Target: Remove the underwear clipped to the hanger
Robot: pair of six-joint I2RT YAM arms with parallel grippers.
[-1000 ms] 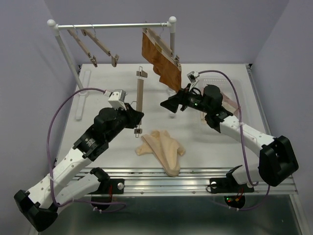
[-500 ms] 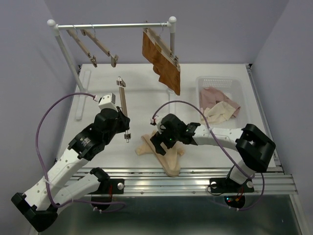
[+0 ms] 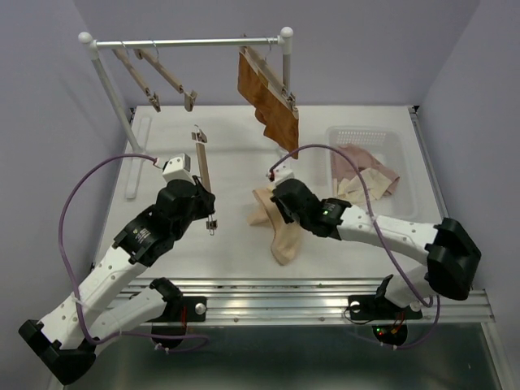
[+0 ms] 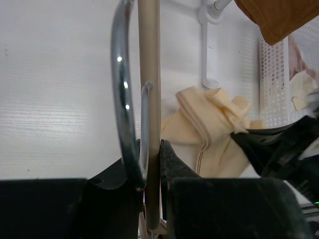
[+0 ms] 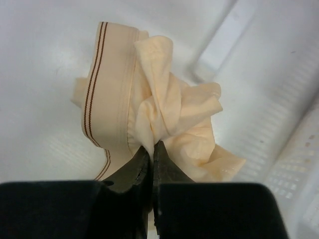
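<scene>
The cream-beige underwear point(image 3: 280, 231) with a striped waistband hangs bunched from my right gripper point(image 3: 278, 201), which is shut on a fold of it point(image 5: 169, 107) just above the table; the jaws point(image 5: 151, 147) pinch the cloth tightly. My left gripper point(image 3: 206, 193) is shut on the bar of a wooden clip hanger point(image 3: 202, 166), its metal hook point(image 4: 122, 94) beside the bar point(image 4: 149, 64). The orange-brown underwear point(image 3: 268, 101) stays clipped to a hanger on the rail. Pale pink underwear point(image 3: 357, 158) lies in the basket.
A white mesh basket point(image 3: 406, 175) stands at the right and holds pink and cream cloth. The white rail point(image 3: 187, 42) at the back carries two bare wooden hangers point(image 3: 154, 77). Its left post point(image 3: 114, 97) rises from the table.
My right gripper came down over the cream-beige underwear, shut on it and pulled it up and back toward the right. My left arm shifted left with the hanger, then held still.
</scene>
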